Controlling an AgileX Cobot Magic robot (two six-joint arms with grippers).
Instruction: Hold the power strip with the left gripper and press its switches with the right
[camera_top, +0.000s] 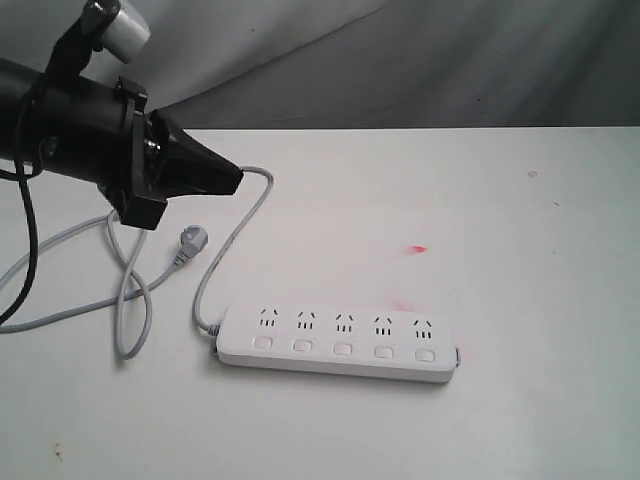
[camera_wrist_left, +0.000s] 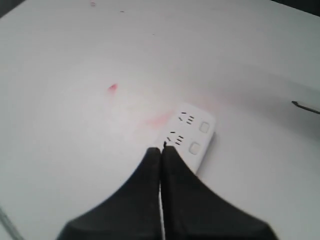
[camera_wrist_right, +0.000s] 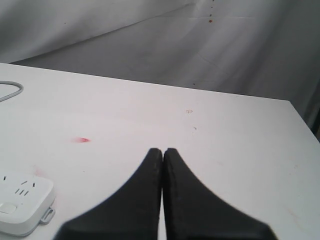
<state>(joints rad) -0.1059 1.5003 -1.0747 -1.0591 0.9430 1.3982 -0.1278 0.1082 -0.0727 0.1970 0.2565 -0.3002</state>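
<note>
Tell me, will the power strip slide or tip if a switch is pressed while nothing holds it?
Tipping seems unlikely: the power strip lies flat and low on the table. It may skid under an angled push, smooth plastic on a smooth top. Its loose, looping cord looks floppy and would hardly anchor it.

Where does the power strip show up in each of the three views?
Exterior view: the power strip lies flat, low in the middle.
Left wrist view: one end, two outlets showing, just beyond the shut left gripper.
Right wrist view: one end, cut by the frame edge, off to one side of the shut right gripper.
Shared landmark: the red mark near the strip.
</note>
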